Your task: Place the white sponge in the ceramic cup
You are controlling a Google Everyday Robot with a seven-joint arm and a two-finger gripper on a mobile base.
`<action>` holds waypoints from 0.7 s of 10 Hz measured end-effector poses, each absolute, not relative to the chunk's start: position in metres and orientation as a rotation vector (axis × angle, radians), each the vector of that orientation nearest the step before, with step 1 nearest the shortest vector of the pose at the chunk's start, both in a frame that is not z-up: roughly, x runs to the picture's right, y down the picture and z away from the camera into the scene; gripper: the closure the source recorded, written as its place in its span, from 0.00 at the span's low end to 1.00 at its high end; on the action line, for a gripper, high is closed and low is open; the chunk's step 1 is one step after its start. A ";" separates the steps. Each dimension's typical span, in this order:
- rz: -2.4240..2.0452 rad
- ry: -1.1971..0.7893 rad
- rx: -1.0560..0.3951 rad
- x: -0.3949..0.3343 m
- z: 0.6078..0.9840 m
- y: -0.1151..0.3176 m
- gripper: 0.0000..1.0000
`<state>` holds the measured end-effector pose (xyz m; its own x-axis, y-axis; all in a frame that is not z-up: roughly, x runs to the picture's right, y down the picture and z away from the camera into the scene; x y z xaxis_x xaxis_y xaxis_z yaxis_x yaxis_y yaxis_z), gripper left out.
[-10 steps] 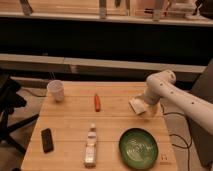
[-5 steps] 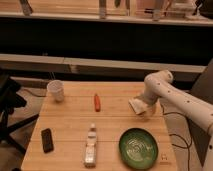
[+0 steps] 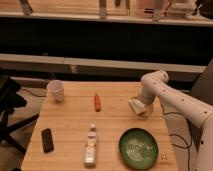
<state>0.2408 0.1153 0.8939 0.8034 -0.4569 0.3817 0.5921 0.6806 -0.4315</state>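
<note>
Orange item [image 3: 97,102], black block [image 3: 47,140], clear bottle [image 3: 91,146], green bowl [image 3: 125,150]

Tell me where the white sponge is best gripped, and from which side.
Come from above and pinch the white sponge across its narrower width, on opposite side edges. It seems to lie flat and low on the wooden table, so a level approach would find little to grip. The open gripper is right at it.
</note>
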 end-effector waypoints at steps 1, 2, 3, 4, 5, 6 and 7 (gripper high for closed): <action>-0.597 -0.256 -0.574 0.241 0.896 0.115 0.20; -0.599 -0.260 -0.579 0.241 0.898 0.115 0.20; -0.600 -0.265 -0.584 0.241 0.900 0.115 0.20; -0.603 -0.269 -0.591 0.241 0.902 0.115 0.20; -0.604 -0.272 -0.598 0.242 0.903 0.115 0.20; -0.604 -0.276 -0.605 0.243 0.904 0.116 0.20; -0.605 -0.278 -0.609 0.243 0.905 0.116 0.20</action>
<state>0.2432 0.1163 0.9049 0.7927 -0.4474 0.4141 0.6056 0.6557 -0.4509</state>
